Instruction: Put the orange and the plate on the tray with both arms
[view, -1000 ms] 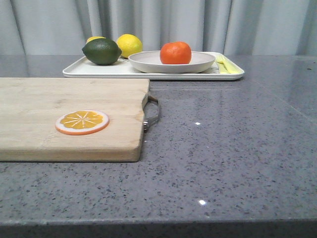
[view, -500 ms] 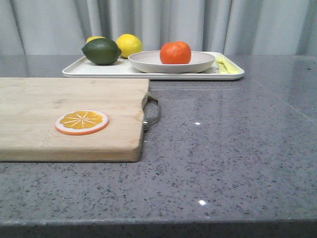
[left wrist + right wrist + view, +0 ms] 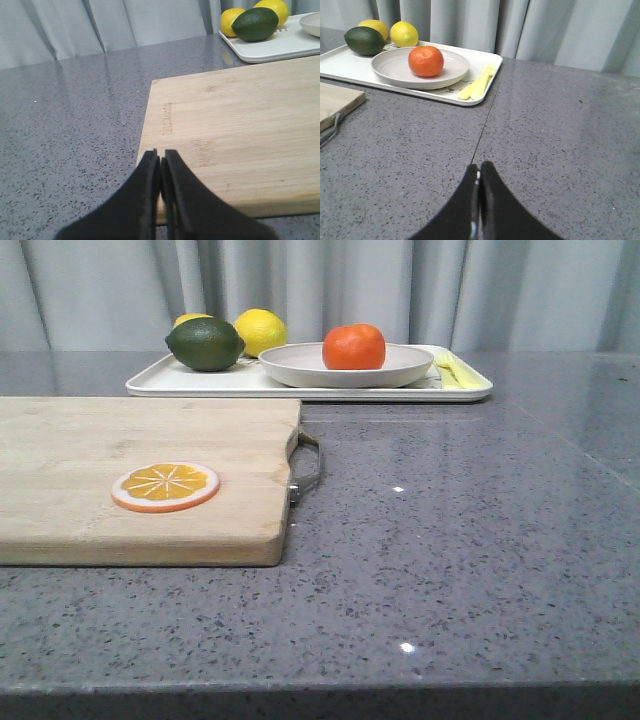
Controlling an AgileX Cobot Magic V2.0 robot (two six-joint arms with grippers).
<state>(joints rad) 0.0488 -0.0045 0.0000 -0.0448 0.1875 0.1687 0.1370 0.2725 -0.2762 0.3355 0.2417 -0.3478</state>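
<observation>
Left gripper (image 3: 161, 160) is pressed closed on nothing, its black fingers meeting tip to tip just above the near edge of the wooden cutting board (image 3: 240, 135). Right gripper (image 3: 479, 172) is likewise clamped together and empty, low over bare grey speckled countertop (image 3: 560, 150), well apart from anything else. Neither arm shows in the front view.

Nearest on the table, the cutting board (image 3: 140, 475) lies on the left side, its metal handle (image 3: 306, 468) sticking out toward the middle. An orange slice disc (image 3: 166, 486) lies flat on the board, toward its front right part.

Beyond the board, at the back of the countertop, there's the tray (image 3: 200, 384), white and rectangular, lying flat with its long side across the view. The plate (image 3: 300, 365) sits on the tray, roughly in its middle, and the orange (image 3: 354, 346) rests inside the plate, right of centre. From the right wrist camera the orange (image 3: 426, 61) is plainly in the plate (image 3: 390, 67), and the plate within the tray's (image 3: 340, 62) rim.

On the tray's left end, a dark green lime (image 3: 205, 343) sits in front, with two lemons (image 3: 260, 331) just behind it, one mostly hidden. On the tray's right end lies a pale yellow fork (image 3: 479, 84) beside the plate. Grey curtains (image 3: 400, 285) hang behind everything.
</observation>
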